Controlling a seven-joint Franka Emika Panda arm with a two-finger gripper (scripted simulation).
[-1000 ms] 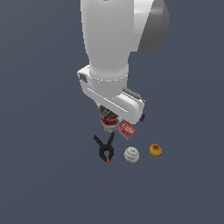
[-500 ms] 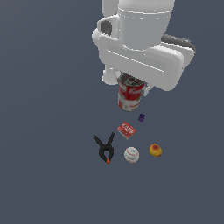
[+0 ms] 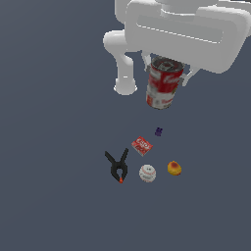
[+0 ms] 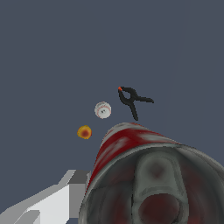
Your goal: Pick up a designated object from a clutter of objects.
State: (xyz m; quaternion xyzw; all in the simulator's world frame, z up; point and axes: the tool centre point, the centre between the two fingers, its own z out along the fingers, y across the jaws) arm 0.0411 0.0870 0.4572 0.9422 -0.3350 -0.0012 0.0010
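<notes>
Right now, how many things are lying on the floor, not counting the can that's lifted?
5, in a loose cluster below the held can: purple piece, flat red box, black clamp, baseball and orange fruit. The arm could hide others.

Grey floor (image 3: 49, 196): clamp (image 3: 118, 166), baseball (image 3: 147, 173), fruit (image 3: 174, 168), red box (image 3: 141, 145), purple piece (image 3: 158, 131).

We are seeing open grey floor (image 3: 49, 196) all around the cluster. The spring clamp (image 3: 117, 166), baseball (image 3: 147, 173) and fruit (image 3: 174, 168) are lying in a close row, with narrow gaps between them. The red box (image 3: 141, 145) and purple piece (image 3: 158, 131) are sitting just behind, well apart from the raised can (image 3: 163, 83).
</notes>
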